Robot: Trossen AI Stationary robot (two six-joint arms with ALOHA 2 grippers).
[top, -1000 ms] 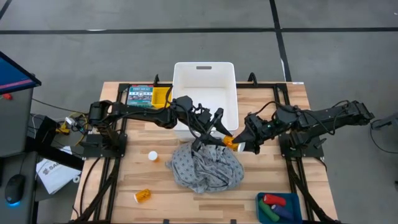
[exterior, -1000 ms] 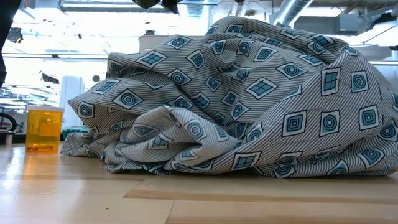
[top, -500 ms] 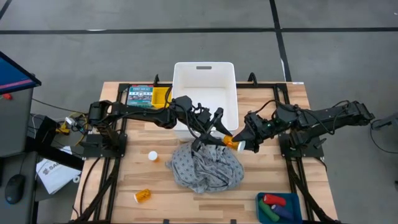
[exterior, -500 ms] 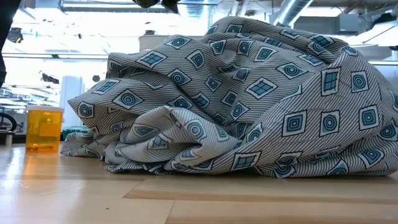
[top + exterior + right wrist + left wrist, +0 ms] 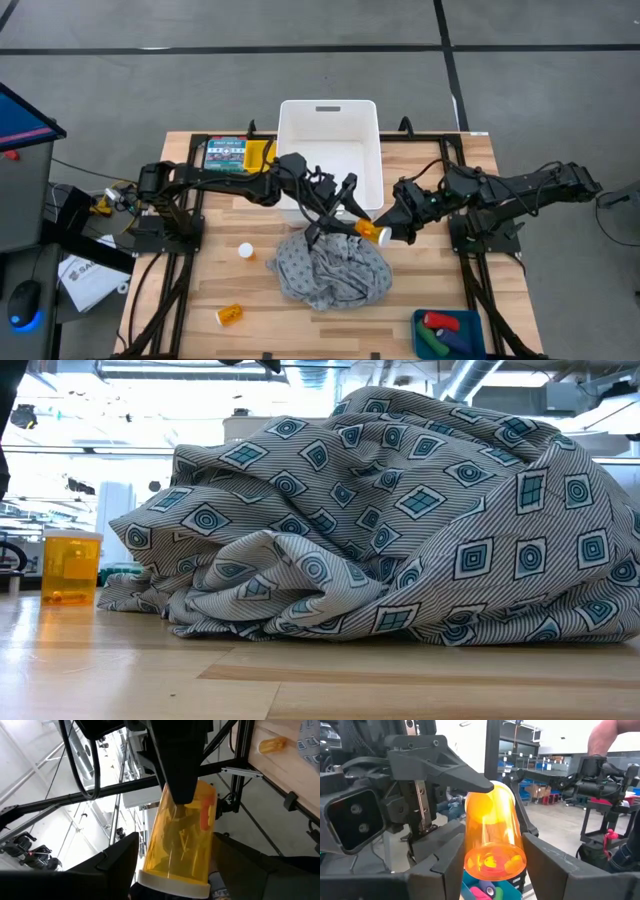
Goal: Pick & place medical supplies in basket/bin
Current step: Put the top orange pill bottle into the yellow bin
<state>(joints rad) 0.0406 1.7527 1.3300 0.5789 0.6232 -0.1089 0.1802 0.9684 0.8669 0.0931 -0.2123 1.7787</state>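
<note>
Orange pill bottle [image 5: 229,314] lies loose near-left on table [image 5: 470,270]. My left gripper [image 5: 341,208] and right gripper [image 5: 392,228] both clamp second orange bottle [image 5: 370,231] above grey patterned cloth [image 5: 330,268], just near white bin [image 5: 329,150].

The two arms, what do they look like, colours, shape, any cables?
Both arms, left and right, are black, slender and jointed. Each ends in an end effector, left and right, with two flat, angular black fingers. Thin black cables loop along the right arm.
</note>
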